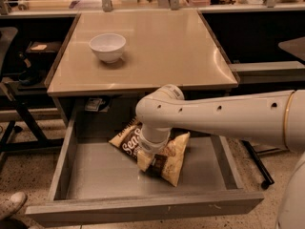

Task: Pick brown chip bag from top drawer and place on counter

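Brown chip bag [169, 162] lies on the floor of the open top drawer [95, 173], roughly mid-drawer & toward the back, crumpled, cream-yellow corner pointing to the front. White script on its dark left part reads "Sea", rest of the wording cut off by the robot's wrist; a small dark patch on the yellow part has print too small to read. Gripper [151, 151] is down in the drawer right on top of the bag, pointing straight down from the bent white arm [214, 116] that comes in from the right. Its state can't be told, since the wrist hides most of it, and whether it has hold of the bag can't be told either. Drawer is plain grey w/ side walls & a long flat front panel, pulled well out from under the counter [162, 51]. Counter is glossy beige w/ a white bowl [107, 47] upright near its back-left. Behind it a long bench [143, 6] w/ cluttered gear, nothing legible. Speckled floor [28, 142]; a light shoe [12, 205] at bottom left, beside the drawer front
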{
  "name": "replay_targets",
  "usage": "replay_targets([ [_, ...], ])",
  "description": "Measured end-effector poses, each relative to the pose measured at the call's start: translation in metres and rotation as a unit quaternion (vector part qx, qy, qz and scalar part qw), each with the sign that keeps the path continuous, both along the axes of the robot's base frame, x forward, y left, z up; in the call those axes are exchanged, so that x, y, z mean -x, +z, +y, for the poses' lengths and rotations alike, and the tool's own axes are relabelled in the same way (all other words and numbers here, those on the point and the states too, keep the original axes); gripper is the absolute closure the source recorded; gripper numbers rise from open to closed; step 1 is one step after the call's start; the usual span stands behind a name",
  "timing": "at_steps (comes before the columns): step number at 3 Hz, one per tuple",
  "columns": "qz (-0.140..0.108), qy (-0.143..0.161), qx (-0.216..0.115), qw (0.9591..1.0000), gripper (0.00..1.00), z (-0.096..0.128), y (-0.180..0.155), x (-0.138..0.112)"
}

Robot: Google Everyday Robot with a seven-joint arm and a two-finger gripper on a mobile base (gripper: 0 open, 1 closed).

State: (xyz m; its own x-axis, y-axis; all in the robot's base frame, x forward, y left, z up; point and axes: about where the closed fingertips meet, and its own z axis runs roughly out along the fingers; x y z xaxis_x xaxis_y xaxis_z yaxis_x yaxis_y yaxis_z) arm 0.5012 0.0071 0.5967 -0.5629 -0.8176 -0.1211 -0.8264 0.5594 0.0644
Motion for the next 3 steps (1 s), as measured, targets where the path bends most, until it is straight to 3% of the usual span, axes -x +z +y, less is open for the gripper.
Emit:
replay_targets([
  [2,0.0,0.0,0.0,1.0,0.9,0.0,0.005,0.0],
  [3,0.0,-0.001,-0.008,1.0,1.0,-0.005,0.043,0.008],
])
